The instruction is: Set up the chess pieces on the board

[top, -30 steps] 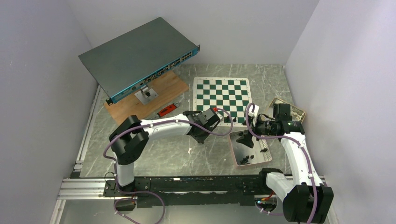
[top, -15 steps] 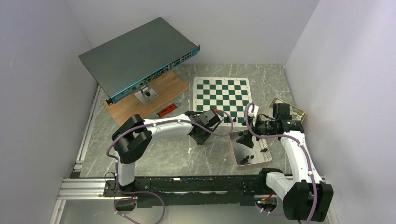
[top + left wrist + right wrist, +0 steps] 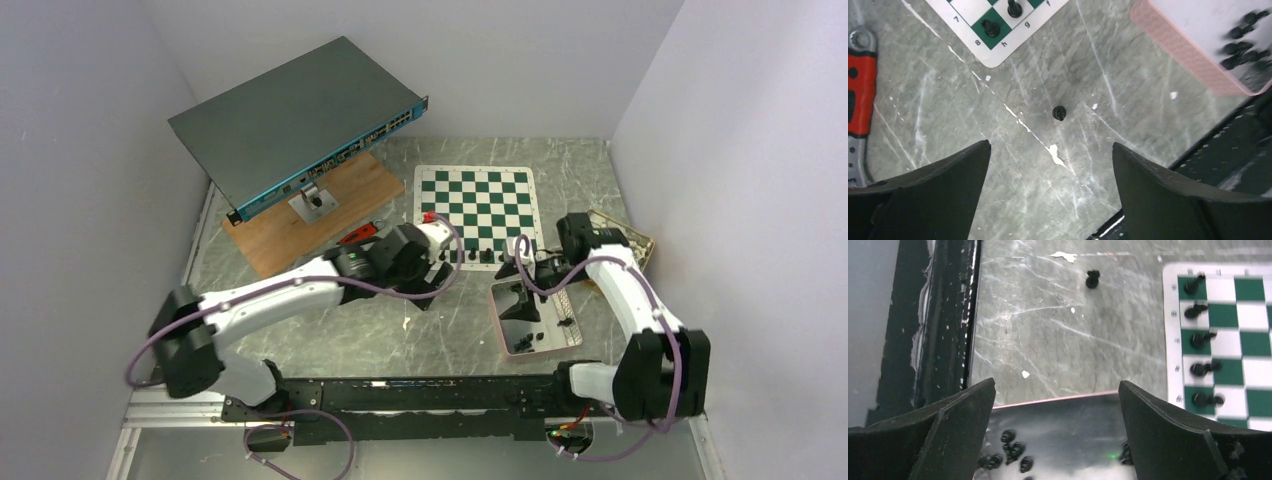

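Note:
The green and white board (image 3: 475,203) lies at the back of the table, with several black chess pieces (image 3: 465,257) lined along its near edge. In the right wrist view that row (image 3: 1200,339) runs down the board's (image 3: 1248,315) left side. My left gripper (image 3: 428,285) is open and empty over bare table (image 3: 1050,145), just short of one loose piece (image 3: 1059,113). Two pieces (image 3: 991,28) stand on the board corner (image 3: 983,47) beyond. My right gripper (image 3: 518,285) is open and empty (image 3: 1056,381) above the tray (image 3: 1058,402), which holds several pieces (image 3: 1008,447).
The pinkish-rimmed tray (image 3: 497,325) sits right of centre near the front. A red-handled tool (image 3: 357,237) lies left of the board, beside a wooden stand (image 3: 345,195) carrying a tilted network switch (image 3: 290,115). A small box (image 3: 632,242) is at the right wall.
My left gripper has gone from shut to open and risen higher above the table near the board's near edge. My right gripper has shifted left over the tray.

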{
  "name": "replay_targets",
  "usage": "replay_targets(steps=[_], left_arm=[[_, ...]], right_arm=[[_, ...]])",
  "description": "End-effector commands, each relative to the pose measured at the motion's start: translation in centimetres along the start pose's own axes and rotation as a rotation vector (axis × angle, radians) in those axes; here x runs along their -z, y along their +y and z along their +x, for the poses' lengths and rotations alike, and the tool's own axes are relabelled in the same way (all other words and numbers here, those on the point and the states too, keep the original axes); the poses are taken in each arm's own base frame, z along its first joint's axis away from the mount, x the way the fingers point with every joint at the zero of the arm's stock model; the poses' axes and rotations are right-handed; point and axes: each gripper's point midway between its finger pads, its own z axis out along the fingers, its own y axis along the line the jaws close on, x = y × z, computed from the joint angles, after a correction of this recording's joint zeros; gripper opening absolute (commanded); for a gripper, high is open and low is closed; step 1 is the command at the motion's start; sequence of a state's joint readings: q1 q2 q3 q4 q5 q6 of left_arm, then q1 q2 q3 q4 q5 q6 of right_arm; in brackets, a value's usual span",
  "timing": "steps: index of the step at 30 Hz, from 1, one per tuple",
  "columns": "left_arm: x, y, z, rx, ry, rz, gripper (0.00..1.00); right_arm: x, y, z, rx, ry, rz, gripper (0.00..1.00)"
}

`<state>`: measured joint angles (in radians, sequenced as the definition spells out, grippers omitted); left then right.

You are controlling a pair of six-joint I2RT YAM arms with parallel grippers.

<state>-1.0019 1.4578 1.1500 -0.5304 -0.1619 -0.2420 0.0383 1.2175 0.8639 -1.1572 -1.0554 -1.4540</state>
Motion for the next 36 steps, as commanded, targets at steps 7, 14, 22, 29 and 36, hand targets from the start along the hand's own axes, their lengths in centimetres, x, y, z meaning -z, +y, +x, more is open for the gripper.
replay_targets(steps=[7,14,22,29,36], left_arm=[[6.0,4.3,-1.3,0.155,-0.247,0.158,1.0],[8.4,7.2,0.1,0.027,-0.231,0.045,1.0],[8.1,8.5,1.3,0.011,-0.173,-0.029,1.0],[8.3,9.3,1.3,0.014,-0.178,-0.074,1.0],[8.2,9.9,1.6,0.017,-0.168,-0.109,1.0]], right_arm=[[-4.9,-3.3,-4.2,0.517,0.1,-0.265,0.79],[-10.6,-4.9,-4.5,0.592,0.219,-0.378,0.66],[-14.2,-5.2,-4.1,0.551,0.275,-0.375,0.57],[-15.7,-4.8,-2.0,0.556,0.347,-0.373,0.52],[-17.6,-4.7,-1.1,0.559,0.378,-0.386,0.41]])
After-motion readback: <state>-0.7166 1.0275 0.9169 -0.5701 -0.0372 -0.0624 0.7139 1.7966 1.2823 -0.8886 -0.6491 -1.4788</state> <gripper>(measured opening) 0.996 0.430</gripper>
